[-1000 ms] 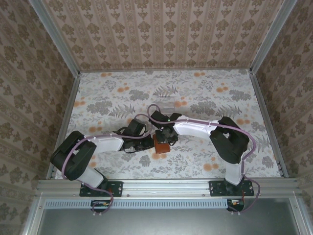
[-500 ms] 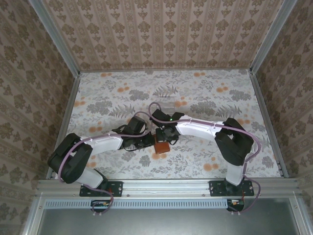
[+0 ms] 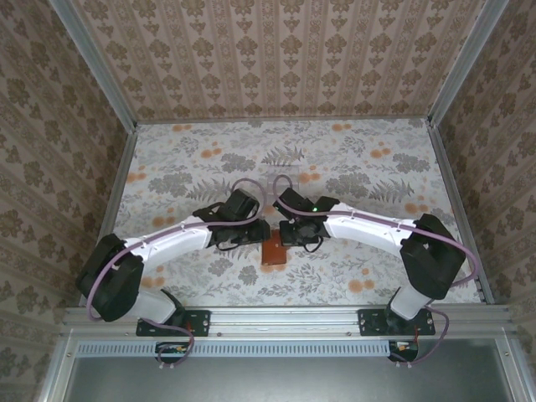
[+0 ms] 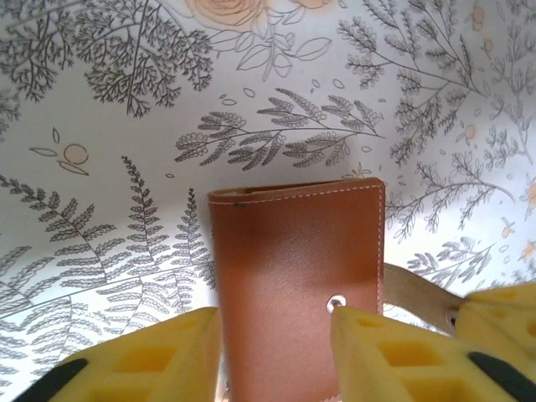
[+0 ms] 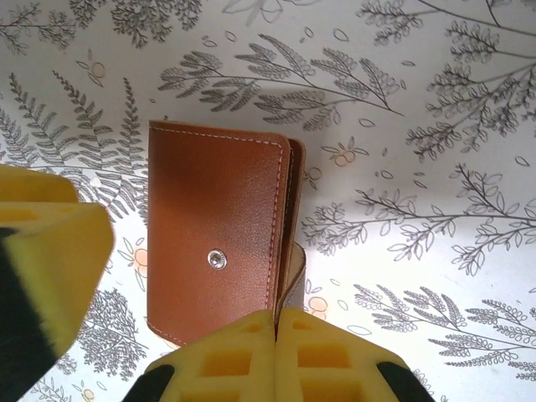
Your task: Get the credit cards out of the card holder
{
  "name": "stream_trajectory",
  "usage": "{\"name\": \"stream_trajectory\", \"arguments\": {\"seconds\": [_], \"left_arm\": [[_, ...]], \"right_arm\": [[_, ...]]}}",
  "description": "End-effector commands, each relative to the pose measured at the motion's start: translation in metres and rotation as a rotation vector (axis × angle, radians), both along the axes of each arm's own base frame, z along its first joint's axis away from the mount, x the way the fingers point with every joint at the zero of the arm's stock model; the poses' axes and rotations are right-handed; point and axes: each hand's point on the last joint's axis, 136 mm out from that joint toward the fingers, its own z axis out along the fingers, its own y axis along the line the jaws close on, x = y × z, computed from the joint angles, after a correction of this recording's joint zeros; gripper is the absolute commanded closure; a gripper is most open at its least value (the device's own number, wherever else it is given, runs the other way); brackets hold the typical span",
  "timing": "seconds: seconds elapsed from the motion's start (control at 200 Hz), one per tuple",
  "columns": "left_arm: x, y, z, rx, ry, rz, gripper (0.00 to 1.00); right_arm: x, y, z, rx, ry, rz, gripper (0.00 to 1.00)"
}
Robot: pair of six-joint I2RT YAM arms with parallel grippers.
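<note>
Floral table (image 3: 184, 167) with the brown leather card holder (image 3: 274, 249) lying flat and closed near the front middle. Left fingers (image 4: 126, 360) spread apart, hovering above one end of it. Right fingers (image 5: 226, 360) clamped tight together, probably pinching nothing, kinda hard to see.

Smooth leather card holder (image 5: 209, 193) (metal snap (image 5: 217, 260))
</note>
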Motion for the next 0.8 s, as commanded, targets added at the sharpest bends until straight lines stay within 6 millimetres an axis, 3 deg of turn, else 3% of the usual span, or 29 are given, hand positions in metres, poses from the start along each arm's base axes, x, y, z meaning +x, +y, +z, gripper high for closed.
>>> {"name": "stream_trajectory", "arguments": {"seconds": [0.0, 0.4, 0.61, 0.72, 0.795], "left_arm": [[-0.005, 0.010, -0.003, 0.138, -0.001, -0.025, 0.52], [-0.017, -0.031, -0.010, 0.284, 0.022, -0.141, 0.33], [-0.020, -0.046, -0.017, 0.380, 0.033, -0.184, 0.21], [-0.021, -0.053, -0.020, 0.404, 0.042, -0.199, 0.02], [-0.022, -0.056, -0.024, 0.415, 0.052, -0.202, 0.00]], "right_arm": [[-0.006, -0.008, -0.004, 0.036, 0.026, -0.030, 0.93], [-0.018, -0.054, -0.040, 0.049, 0.046, -0.114, 0.91], [-0.018, -0.055, -0.049, 0.180, 0.071, -0.153, 0.91], [-0.018, -0.054, -0.051, 0.228, 0.082, -0.167, 0.91], [-0.018, -0.053, -0.054, 0.261, 0.095, -0.180, 0.92]]}}
